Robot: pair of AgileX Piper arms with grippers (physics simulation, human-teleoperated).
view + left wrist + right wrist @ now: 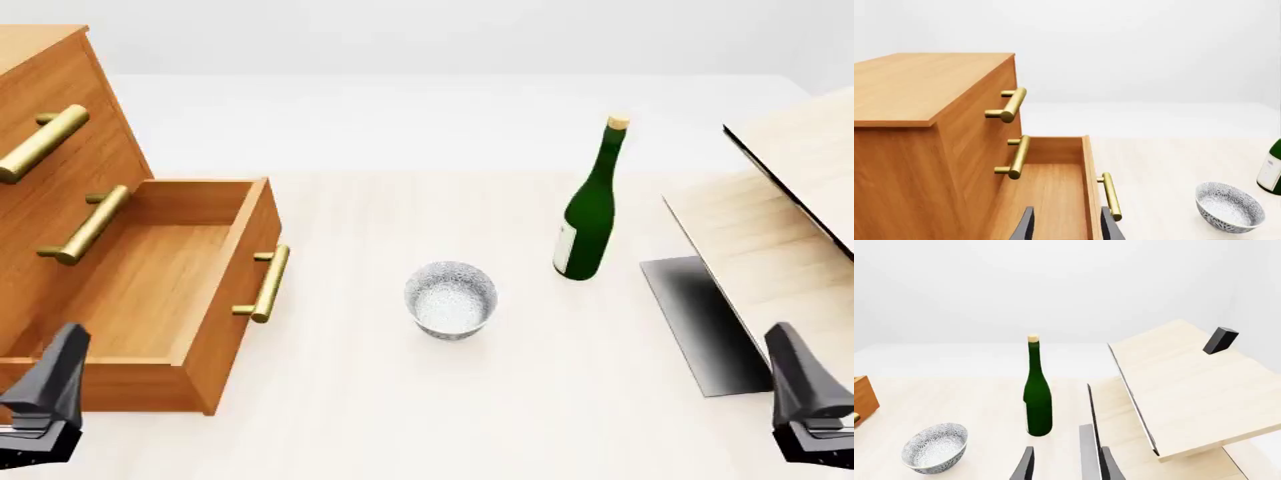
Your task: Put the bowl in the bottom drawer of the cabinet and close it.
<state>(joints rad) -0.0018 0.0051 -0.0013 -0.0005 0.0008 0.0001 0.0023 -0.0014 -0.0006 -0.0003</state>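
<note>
Speckled round bowl (pixel 451 298) on pale table (pixel 400 400), orange-brown wooden bottom drawer (pixel 160 290) pulled open, both jaws apart, empty.

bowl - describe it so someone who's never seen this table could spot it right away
Start at the cabinet on the table's left, its bottom drawer pulled open. Right of that drawer, the bowl stands alone, upright and empty. Unlike the tall green bottle behind it, it is low, round and speckled grey-white.

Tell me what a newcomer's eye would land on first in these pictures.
Most striking is the orange-brown cabinet at the table's left, its bottom drawer pulled wide open and empty. Next, the tall green bottle stands upright right of centre, with the speckled bowl on the table between drawer and bottle. A pale wood panel slants at the far right.
</note>
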